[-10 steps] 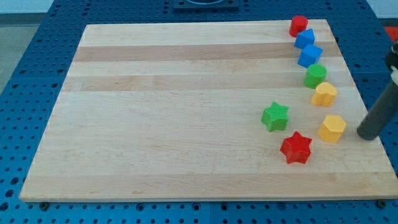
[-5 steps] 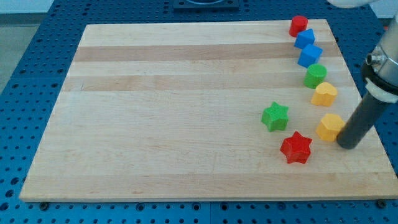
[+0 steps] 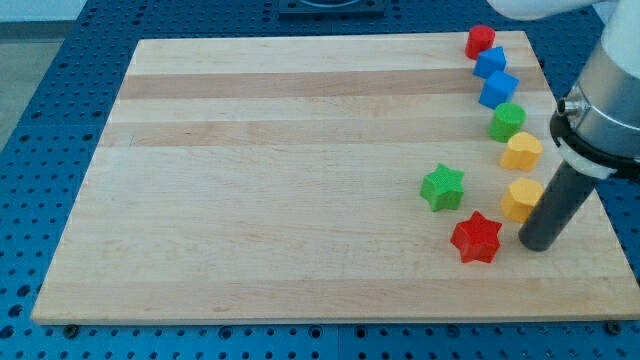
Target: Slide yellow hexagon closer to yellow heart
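The yellow hexagon point(image 3: 519, 199) lies near the board's right edge, partly hidden by my rod. The yellow heart point(image 3: 521, 152) sits just above it, a small gap apart. My tip point(image 3: 537, 243) rests on the board at the hexagon's lower right, touching or almost touching it. The red star point(image 3: 476, 238) is just left of the tip.
A green star point(image 3: 442, 187) lies left of the hexagon. Up the right edge stand a green block point(image 3: 507, 121), two blue blocks point(image 3: 498, 89) point(image 3: 489, 62) and a red block point(image 3: 480, 41). The board's right edge point(image 3: 585, 180) is close.
My rod has moved left and slightly down, from just inside the board's right edge to the hexagon's lower right. The hexagon has shifted a little to the left.
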You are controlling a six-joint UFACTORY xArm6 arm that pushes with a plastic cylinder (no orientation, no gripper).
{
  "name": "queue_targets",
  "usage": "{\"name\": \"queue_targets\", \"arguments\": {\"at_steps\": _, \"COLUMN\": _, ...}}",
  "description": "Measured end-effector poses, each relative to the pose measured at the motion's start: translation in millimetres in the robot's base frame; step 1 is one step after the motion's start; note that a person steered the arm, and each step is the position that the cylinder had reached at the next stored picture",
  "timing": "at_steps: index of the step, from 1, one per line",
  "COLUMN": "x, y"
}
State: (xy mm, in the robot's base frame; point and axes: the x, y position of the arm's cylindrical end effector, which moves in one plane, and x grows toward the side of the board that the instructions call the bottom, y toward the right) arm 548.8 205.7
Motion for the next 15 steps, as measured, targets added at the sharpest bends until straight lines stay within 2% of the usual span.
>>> {"name": "queue_targets", "arguments": {"at_steps": 5, "x": -41, "y": -9}}
{"name": "queue_targets", "arguments": {"at_steps": 7, "x": -43, "y": -9}}
{"name": "queue_targets", "arguments": {"at_steps": 9, "x": -43, "y": -37}}
{"name": "queue_targets", "arguments": {"at_steps": 11, "x": -74, "y": -43}}
{"name": "queue_targets", "arguments": {"at_steps": 15, "x": -72, "y": -22}}
